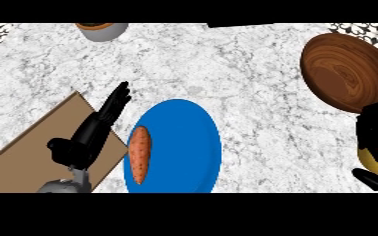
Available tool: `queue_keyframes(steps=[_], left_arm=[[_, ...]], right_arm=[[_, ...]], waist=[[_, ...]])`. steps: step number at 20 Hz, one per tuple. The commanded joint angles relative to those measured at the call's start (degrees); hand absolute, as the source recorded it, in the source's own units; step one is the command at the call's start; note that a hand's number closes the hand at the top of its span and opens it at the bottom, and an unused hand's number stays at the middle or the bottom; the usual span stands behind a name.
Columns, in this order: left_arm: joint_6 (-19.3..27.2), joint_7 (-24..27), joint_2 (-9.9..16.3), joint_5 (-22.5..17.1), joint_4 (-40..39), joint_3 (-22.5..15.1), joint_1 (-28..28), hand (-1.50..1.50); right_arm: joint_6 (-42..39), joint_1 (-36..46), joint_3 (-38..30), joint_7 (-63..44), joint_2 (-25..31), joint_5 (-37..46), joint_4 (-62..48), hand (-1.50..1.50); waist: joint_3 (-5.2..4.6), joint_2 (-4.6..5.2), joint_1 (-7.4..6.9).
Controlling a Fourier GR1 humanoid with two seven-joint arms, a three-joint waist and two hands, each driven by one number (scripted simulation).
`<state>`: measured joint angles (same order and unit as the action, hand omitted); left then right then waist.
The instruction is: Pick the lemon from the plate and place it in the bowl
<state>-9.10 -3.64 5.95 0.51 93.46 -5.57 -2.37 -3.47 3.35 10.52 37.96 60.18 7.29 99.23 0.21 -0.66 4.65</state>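
Observation:
The blue plate [184,130] lies at the lower middle of the counter, with an orange-brown sweet potato [139,154] on its left side. At the right edge a yellow lemon [367,159] shows only in part, with my right hand [368,127] curled round it just below the wooden bowl [341,70]. The lemon is off the plate and outside the bowl. My left hand [85,140] rests open to the left of the plate, fingers straight and pointing away from me.
A brown cutting board [44,147] lies under my left hand at the lower left. A grey pot [101,30] stands at the back left. A dark object [240,24] sits at the back edge.

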Motion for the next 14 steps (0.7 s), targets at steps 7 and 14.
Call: queue_keyframes(steps=[7,14], left_arm=[[-1.3,-4.3,-0.8,0.2,0.9,-1.5,-5.0,0.0],[-1.7,-1.6,-1.9,0.8,-2.6,-2.0,-5.4,0.0]], right_arm=[[-9.0,2.7,-14.7,7.5,3.3,-6.2,-18.4,1.5],[0.3,16.2,-13.6,12.6,-5.5,2.5,-35.8,1.5]], waist=[[-0.2,0.77,-5.0],[-0.17,1.04,-6.08]])
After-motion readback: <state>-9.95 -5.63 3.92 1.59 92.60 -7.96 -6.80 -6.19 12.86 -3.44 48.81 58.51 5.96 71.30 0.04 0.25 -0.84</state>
